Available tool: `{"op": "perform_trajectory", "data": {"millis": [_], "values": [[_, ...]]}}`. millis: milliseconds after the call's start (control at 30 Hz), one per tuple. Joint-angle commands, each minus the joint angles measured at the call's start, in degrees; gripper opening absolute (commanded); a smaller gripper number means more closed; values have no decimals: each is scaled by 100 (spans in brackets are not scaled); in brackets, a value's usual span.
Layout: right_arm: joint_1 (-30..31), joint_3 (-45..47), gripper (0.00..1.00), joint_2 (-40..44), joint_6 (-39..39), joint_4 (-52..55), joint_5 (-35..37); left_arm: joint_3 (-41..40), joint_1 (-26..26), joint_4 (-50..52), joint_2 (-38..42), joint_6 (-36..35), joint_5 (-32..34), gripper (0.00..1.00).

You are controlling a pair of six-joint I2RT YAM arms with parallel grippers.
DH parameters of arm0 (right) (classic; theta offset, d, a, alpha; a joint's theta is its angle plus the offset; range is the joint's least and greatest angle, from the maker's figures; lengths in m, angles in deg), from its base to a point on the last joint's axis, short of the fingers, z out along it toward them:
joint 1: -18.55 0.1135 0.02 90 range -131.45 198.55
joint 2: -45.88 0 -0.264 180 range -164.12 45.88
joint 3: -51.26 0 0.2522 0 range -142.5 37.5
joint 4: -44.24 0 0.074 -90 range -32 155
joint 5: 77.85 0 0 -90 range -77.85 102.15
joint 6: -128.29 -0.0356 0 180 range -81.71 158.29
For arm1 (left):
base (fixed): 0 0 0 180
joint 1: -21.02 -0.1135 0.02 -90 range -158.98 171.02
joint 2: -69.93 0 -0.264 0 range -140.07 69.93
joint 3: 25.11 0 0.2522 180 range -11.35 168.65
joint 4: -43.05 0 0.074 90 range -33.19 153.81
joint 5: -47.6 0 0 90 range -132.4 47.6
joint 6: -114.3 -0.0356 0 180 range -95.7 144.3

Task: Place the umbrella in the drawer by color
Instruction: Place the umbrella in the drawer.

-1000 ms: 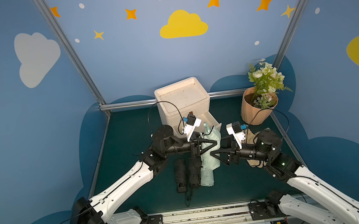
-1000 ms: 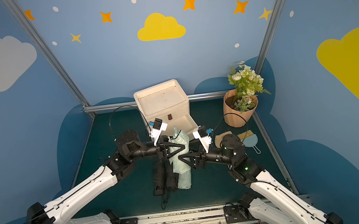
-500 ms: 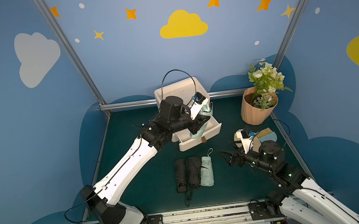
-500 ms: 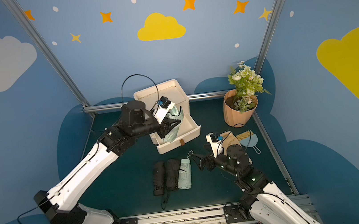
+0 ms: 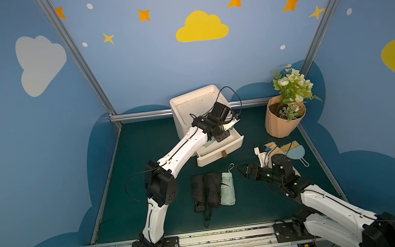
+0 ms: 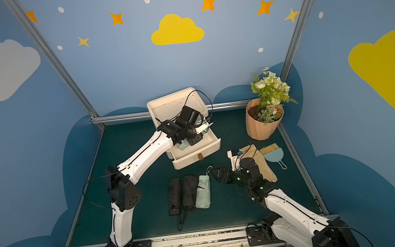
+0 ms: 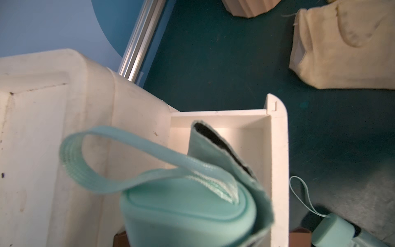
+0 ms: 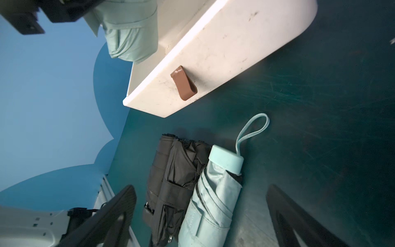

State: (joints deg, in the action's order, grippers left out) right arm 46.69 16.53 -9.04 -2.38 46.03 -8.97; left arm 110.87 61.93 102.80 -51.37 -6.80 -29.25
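Umbrellas are laid folded in a row on the green mat: two black umbrellas and, touching them at 3 o'clock, a mint umbrella. Near it, at 2 o'clock, the right gripper is held empty, jaws spread wide. Farther back, at 12 o'clock, a second mint umbrella is clamped by the left gripper over the pulled-out white drawer.

The umbrella is matt cloth, the drawer scuffed plastic.
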Motion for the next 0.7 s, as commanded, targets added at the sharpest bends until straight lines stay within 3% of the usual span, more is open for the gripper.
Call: {"op": "perform_trajectory", "data": {"millis": [0,400,667], "values": [[-37,-73,97,-158,-417,-607,-354,378,-41,82,-145,-357,428,10],[-46,44,97,-353,-431,-746,-366,644,-121,-150,-787,-871,1209,46],[-55,80,97,-253,-391,-606,-323,768,-120,-221,-896,-1017,1368,59]]}}
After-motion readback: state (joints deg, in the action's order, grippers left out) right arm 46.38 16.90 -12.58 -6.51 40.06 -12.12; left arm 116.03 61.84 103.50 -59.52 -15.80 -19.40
